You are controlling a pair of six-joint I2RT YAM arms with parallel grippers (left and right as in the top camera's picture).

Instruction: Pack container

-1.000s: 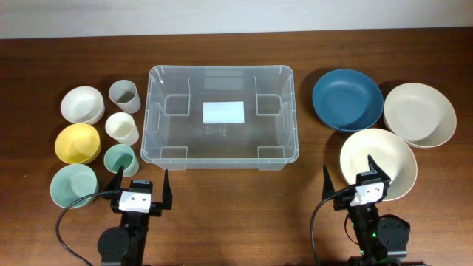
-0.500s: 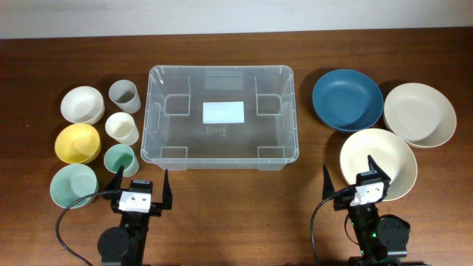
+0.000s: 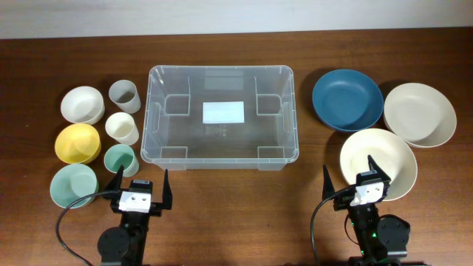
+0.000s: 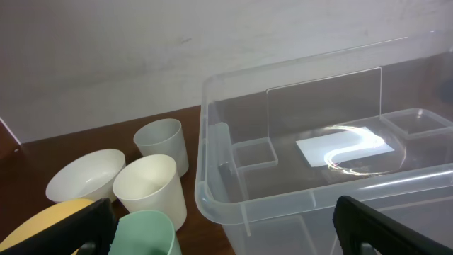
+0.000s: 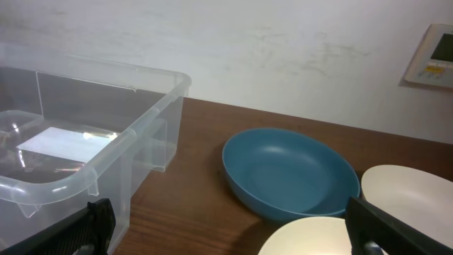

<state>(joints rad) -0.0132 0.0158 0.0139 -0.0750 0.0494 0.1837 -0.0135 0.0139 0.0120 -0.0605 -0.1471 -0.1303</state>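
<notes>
The clear plastic container stands empty at the table's middle, a white label on its bottom; it shows in the left wrist view and the right wrist view. My left gripper is open and empty near the front edge, below the cups. My right gripper is open and empty, its right finger over the near cream bowl. Left of the container sit several cups and small bowls: grey cup, cream cup, green cup, white bowl, yellow bowl, green bowl.
A blue bowl and a second cream bowl lie right of the container. A cable loops beside the left arm's base. A white wall runs behind the table.
</notes>
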